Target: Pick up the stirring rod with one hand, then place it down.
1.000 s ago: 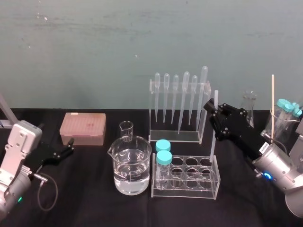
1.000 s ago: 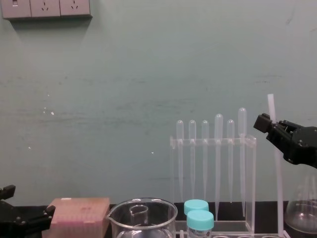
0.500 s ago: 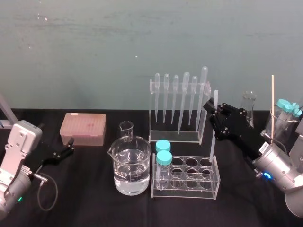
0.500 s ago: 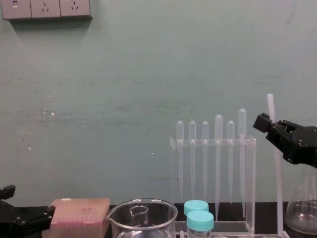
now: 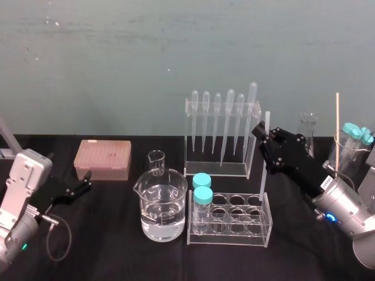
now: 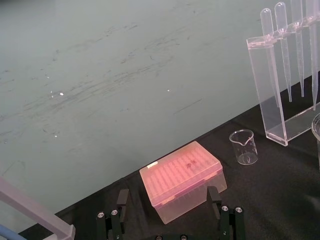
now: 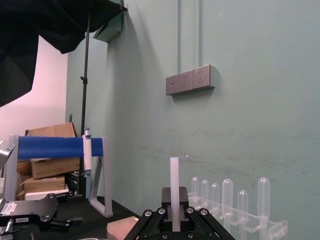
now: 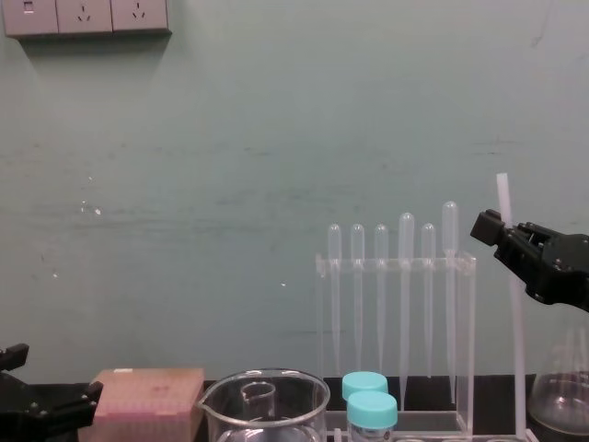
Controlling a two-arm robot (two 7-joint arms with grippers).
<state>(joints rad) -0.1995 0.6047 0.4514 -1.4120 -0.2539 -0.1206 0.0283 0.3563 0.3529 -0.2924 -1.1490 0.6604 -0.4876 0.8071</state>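
The stirring rod [image 5: 263, 175] is a thin translucent white stick that stands nearly upright. My right gripper [image 5: 262, 140] is shut on its upper part, and a short length sticks out above the fingers. The rod's lower end reaches down to the right end of the clear test tube rack [image 5: 229, 237]; whether it touches the rack I cannot tell. From the chest the stirring rod [image 8: 517, 350] rises just right of the pipettes, with the right gripper [image 8: 492, 235] on it. The right wrist view shows the stirring rod [image 7: 174, 190] clamped between the jaws. My left gripper [image 5: 82, 184] is parked open at the left, facing the pink box [image 6: 182, 177].
A beaker of water [image 5: 164, 205] and a small beaker [image 5: 156, 161] stand left of the rack, which holds two teal-capped tubes [image 5: 202, 187]. Behind it is a pipette stand [image 5: 222, 129]. A conical flask [image 5: 307, 132] and a beaker of capped tubes [image 5: 351, 149] sit at the right.
The left gripper has stayed still at the left. The right gripper and the rod have stayed where they were.
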